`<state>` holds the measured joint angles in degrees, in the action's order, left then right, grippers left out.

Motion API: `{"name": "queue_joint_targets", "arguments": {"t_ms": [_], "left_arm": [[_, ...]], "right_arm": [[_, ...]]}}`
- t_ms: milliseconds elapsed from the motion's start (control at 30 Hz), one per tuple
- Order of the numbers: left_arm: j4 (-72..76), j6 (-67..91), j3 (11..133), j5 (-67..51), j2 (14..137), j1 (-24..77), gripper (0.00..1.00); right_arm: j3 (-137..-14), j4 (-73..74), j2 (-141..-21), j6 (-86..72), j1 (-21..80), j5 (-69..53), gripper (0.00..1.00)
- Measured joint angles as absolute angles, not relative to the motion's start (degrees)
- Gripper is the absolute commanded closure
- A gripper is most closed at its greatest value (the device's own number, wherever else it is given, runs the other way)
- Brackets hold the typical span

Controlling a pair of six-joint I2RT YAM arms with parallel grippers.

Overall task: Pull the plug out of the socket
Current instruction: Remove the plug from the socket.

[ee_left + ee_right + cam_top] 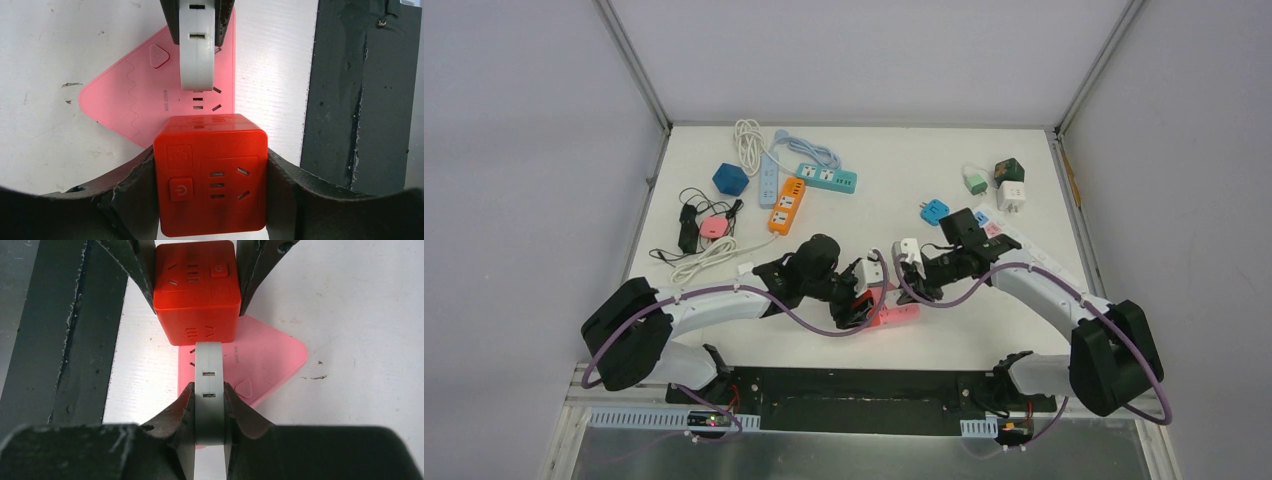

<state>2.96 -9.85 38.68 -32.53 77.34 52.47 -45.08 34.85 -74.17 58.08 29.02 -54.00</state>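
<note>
The pink power strip [904, 314] lies low in the centre of the top view, near the table's [984, 330] front edge. Only a narrow band of bare white separates it from the dark front rail [350, 100]. The left gripper [210, 170] is clamped on the red cube socket [210, 190], which sits on one end of the strip. Just beside it, the right gripper [209, 400] pinches the white plug [208, 365], narrow and upright over the strip's outlets; its pins are hidden. The two grippers face each other, close together. Open table spreads towards the top of the frame. The orange strip [786, 205], blue cube [730, 179] and green adapter [975, 183] lie well apart.
</note>
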Motion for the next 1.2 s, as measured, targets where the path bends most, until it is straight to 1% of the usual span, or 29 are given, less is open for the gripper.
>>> {"name": "queue_joint_targets", "arguments": {"t_ms": [367, 467, 700, 900, 1000, 1200], "left_arm": [[4.75, -9.61, 38.68, -31.83, 77.34, 52.4, 1.0], [4.4, -9.61, 38.68, -31.94, 77.34, 52.45, 1.0], [3.33, -9.87, 38.52, -33.15, 77.41, 52.51, 1.0], [4.01, -9.67, 38.52, -33.15, 77.71, 52.51, 1.0], [4.64, -9.63, 38.52, -33.12, 78.06, 52.47, 1.0], [4.36, -9.65, 38.5, -33.63, 78.04, 52.47, 1.0]], "right_arm": [[-44.75, 30.57, -76.14, 51.44, 23.35, -57.91, 1.0], [-44.64, 31.22, -76.03, 52.07, 24.34, -57.84, 1.0], [-44.71, 35.46, -75.07, 58.98, 27.97, -56.25, 1.0], [-45.36, 33.47, -77.12, 52.23, 24.62, -57.78, 1.0], [-45.47, 33.52, -77.78, 51.83, 23.66, -58.78, 1.0], [-44.93, 35.83, -74.39, 59.24, 28.14, -55.92, 1.0]]}}
